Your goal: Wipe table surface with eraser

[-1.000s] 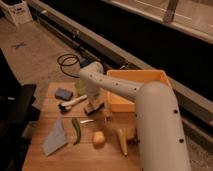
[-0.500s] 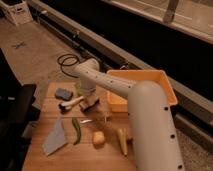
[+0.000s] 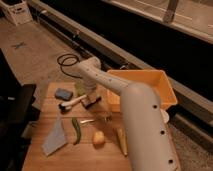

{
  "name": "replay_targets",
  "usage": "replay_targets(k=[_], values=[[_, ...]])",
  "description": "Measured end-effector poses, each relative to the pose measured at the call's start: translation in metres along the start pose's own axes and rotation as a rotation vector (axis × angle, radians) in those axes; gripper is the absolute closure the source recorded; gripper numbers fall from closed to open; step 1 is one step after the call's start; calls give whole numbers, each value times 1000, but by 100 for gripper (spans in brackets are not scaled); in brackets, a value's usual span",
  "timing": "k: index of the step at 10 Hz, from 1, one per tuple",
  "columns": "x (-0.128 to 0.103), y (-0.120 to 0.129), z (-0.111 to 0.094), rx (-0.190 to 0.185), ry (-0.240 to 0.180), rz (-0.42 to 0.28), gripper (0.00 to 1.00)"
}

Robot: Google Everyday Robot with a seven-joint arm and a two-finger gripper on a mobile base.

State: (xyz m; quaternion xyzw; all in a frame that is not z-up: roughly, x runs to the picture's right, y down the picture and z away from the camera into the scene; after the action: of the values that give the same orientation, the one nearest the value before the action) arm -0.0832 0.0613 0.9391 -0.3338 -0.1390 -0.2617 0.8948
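Eraser [image 3: 93,103]: small dark block w/ lighter face, near tabletop [image 3: 90,160] far edge, approx centre, just right of brush [image 3: 71,104]. Gripper [image 3: 90,99] points down, clamped on it. Contact w/ wood looks made, unconfirmed. Progress: judged mid-wipe, and no marks show what's cleaned. Left: most of surface. Sponge [image 3: 63,93], cloth [image 3: 55,141] and bin [image 3: 137,73] obstruct.

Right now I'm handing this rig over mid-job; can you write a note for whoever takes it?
Gripper: shut, low over the table surface, between the white-handled brush and the yellow bin.
Eraser: the dark block at its tip, seemingly on the wood; grip unconfirmed.
Done: eraser is down at the table; wiped area cannot be told.
Left: wipe the surface, minding the blue sponge and grey cloth.
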Motion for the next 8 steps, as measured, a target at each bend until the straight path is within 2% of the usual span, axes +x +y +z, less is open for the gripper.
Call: replay_targets(k=[2,4,6,8], values=[[9,19,1,-17,10,42,100],[9,37,1,-20,16,71,100],[-9,41,1,-37,21,57,100],[-37,29,2,-38,15,4,100]])
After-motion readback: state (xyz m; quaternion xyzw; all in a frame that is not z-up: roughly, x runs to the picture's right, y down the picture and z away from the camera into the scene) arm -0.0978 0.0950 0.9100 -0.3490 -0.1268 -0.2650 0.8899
